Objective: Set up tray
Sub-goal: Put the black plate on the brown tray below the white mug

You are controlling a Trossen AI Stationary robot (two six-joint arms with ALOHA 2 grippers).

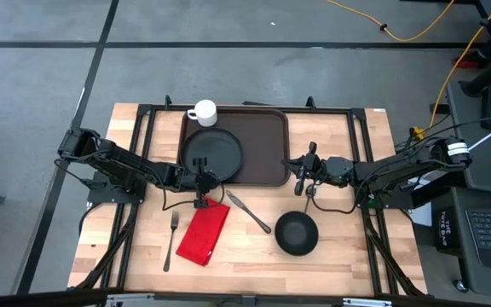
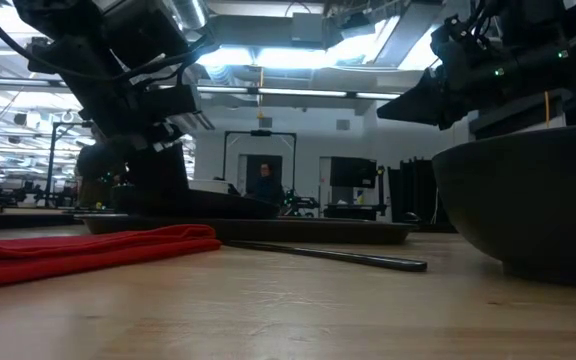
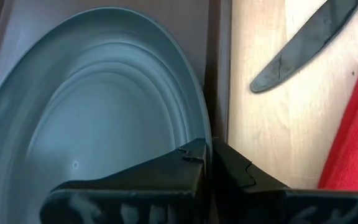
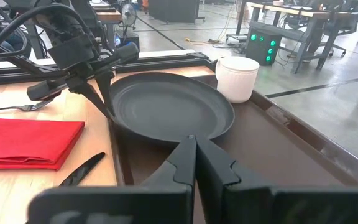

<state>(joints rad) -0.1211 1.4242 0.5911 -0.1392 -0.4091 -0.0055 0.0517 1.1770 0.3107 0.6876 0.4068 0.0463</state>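
The dark brown tray [image 1: 262, 145] lies at the table's far middle. A round black plate [image 1: 213, 153] sits in its left half, and a white cup [image 1: 203, 112] stands in its far left corner. My left gripper [image 1: 203, 179] is shut on the plate's near edge, beside the tray's near rim [image 3: 219, 74]. My right gripper [image 1: 295, 175] hangs shut and empty over the tray's near right corner, pointing across the tray toward the plate [image 4: 166, 106]. My left gripper pinches the plate's rim [image 3: 199, 127] between its two fingertips, on the plate's near side. The fingers [image 4: 101, 93] slant down onto it from the table's near left. The plate lies almost flat in the tray, its held edge by the tray's near rim.
On the bare wood nearer me lie a dark knife [image 1: 248, 211], a red napkin [image 1: 205, 232], a fork [image 1: 171, 239] and a black bowl [image 1: 297, 233]. A black metal frame [image 1: 143, 128] runs around the table's sides.
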